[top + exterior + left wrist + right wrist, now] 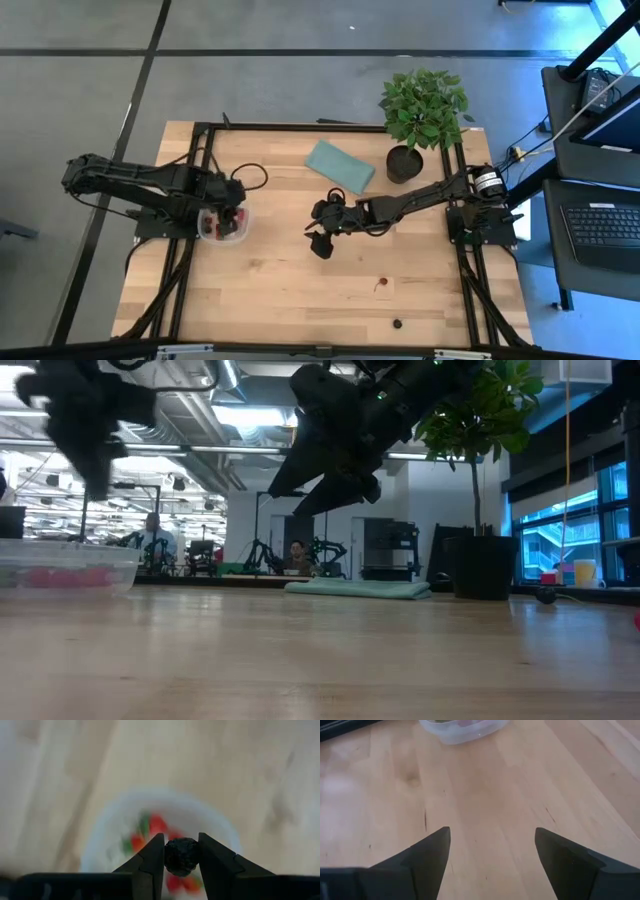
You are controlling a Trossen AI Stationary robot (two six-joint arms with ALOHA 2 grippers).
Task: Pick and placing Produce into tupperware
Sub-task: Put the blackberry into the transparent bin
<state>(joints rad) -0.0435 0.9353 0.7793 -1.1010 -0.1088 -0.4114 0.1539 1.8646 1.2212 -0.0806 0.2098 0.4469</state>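
The clear tupperware sits on the table's left half with red fruits inside; it also shows in the low view, the left wrist view and the right wrist view. My left gripper hovers above it, shut on a dark purple-black berry. My right gripper is open over bare wood near the table's middle, holding nothing. One red fruit and one dark fruit lie on the table toward the near edge. My left gripper pinches the dark berry between its two fingertips, one finger on each side. It comes from above, pointing down at the tupperware. The berry is lifted clear, over the red fruits in the container.
A folded teal pad lies at the far middle, and a potted plant stands at the far right corner. Black frame rails run along both sides. Bare wood spans the near half. People sit in the room beyond.
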